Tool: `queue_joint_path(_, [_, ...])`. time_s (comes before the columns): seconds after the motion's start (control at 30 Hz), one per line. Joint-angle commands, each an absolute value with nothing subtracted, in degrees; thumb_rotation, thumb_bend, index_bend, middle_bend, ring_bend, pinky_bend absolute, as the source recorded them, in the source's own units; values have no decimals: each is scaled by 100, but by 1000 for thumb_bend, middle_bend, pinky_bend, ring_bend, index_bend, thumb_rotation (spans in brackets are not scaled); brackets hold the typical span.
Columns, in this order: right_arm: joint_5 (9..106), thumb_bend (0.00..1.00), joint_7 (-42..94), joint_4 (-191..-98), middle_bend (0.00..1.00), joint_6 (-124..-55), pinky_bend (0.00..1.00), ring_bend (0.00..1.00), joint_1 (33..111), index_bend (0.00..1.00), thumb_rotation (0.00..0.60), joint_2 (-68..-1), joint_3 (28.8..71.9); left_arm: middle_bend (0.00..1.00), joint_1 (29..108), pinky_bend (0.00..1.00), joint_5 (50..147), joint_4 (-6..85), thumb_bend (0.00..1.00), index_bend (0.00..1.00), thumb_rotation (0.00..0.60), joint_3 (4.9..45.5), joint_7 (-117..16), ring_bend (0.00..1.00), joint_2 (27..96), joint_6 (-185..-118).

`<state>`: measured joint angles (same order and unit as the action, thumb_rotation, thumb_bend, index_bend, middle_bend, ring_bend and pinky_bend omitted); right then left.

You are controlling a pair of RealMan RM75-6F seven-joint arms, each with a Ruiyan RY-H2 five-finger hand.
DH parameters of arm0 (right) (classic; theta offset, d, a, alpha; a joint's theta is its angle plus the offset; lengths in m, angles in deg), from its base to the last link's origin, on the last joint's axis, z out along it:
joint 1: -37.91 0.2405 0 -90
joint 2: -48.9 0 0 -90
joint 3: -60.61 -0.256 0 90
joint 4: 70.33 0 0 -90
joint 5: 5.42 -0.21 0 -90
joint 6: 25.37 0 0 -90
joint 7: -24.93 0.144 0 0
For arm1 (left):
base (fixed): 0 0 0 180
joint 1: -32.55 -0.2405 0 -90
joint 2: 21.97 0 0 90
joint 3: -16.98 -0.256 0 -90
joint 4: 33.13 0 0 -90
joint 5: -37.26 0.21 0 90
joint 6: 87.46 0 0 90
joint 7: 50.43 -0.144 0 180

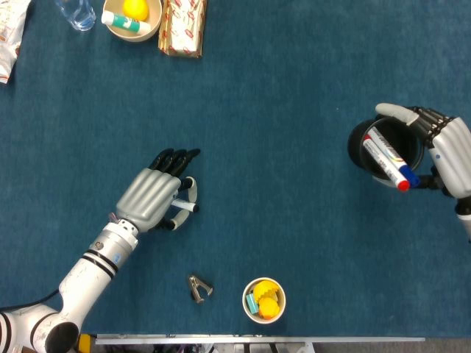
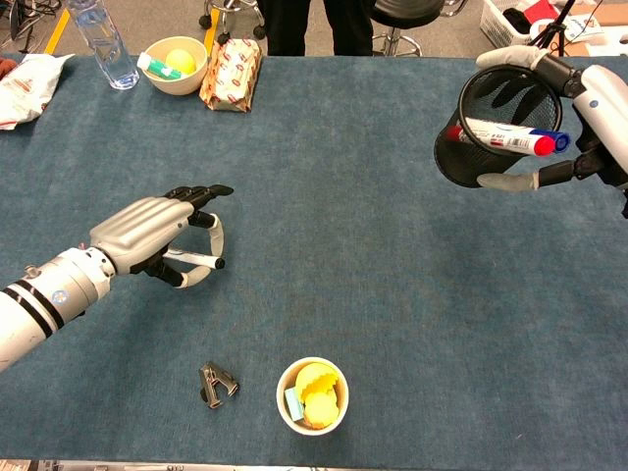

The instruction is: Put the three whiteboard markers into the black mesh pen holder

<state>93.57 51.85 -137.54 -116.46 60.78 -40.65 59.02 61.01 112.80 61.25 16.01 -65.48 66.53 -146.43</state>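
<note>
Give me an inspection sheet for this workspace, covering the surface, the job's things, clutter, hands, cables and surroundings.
Surface: blue felt table, no spills seen.
Job's things: black mesh pen holder held tilted above the table; red-capped marker and blue-capped marker lie across its rim; third marker in the left hand.
Clutter: staple remover; paper cup of yellow bits; bowl with a yellow ball and a tube; wrapped packet; water bottle; snack bag.
Hands: left hand grips the third marker; right hand holds the holder.
Cables: a black cable by the left arm.
Surroundings: chair bases and a person's legs beyond the far edge.
</note>
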Motion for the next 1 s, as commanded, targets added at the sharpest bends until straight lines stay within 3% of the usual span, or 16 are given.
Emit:
queue_joint_path(0.03, [9350, 15, 5204, -13733, 530, -11620, 486, 440, 6074, 428, 600, -4097, 5917, 0, 6080, 14, 11212, 6491, 345, 572, 600, 1715, -6597, 0, 6484, -14760])
queue_joint_path(0.6, [9356, 15, 5375, -13471, 530, -11388, 486, 441, 6092, 428, 600, -4512, 6064, 0, 6231, 14, 10730, 7907, 346, 577, 600, 2279, -6967, 0, 5942, -15060])
queue_joint_path(1.0, [9292, 15, 5590, -13187, 530, -11127, 486, 441, 6102, 428, 600, -4871, 6177, 0, 6602, 14, 9919, 8810, 345, 581, 600, 2912, -7035, 0, 5787, -15084])
